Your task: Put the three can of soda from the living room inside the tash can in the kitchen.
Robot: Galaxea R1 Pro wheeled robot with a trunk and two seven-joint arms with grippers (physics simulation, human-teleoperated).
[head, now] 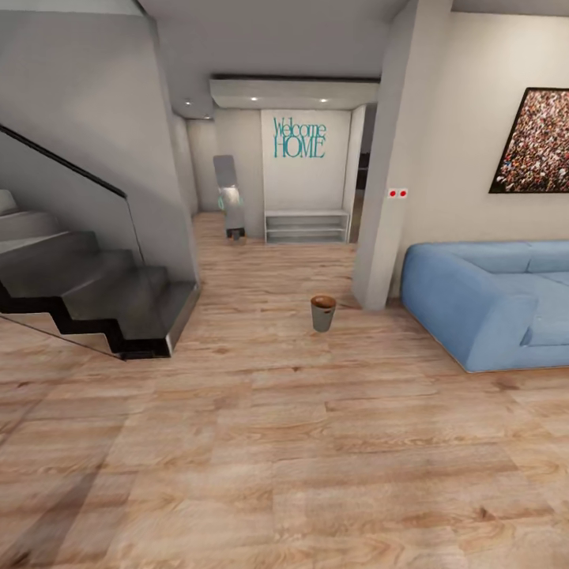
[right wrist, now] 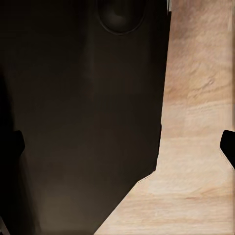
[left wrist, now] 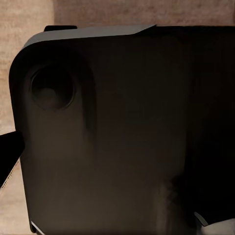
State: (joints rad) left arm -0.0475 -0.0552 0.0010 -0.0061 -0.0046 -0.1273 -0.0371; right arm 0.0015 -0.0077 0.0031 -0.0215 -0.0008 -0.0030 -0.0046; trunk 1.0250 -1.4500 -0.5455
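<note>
Dark, smooth robot housing [left wrist: 127, 137] with a round recess, perhaps.

— What is carrying everything here?
— A light wood floor [head: 300, 458] is stretching through the room.
— And what is sitting on it?
— A small grey bin [head: 322, 313] is standing upright near a white pillar [head: 387, 197], a blue sofa [head: 490, 304] is resting beside it, and dark stairs [head: 103, 300] are rising opposite.

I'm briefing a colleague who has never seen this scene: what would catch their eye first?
Probably the big blue sofa along the right wall, under a framed crowd picture. Next, the teal "Welcome HOME" lettering on the far hall wall and the dark staircase at left. A small grey bin stands alone on the wood floor beside the pillar.
</note>
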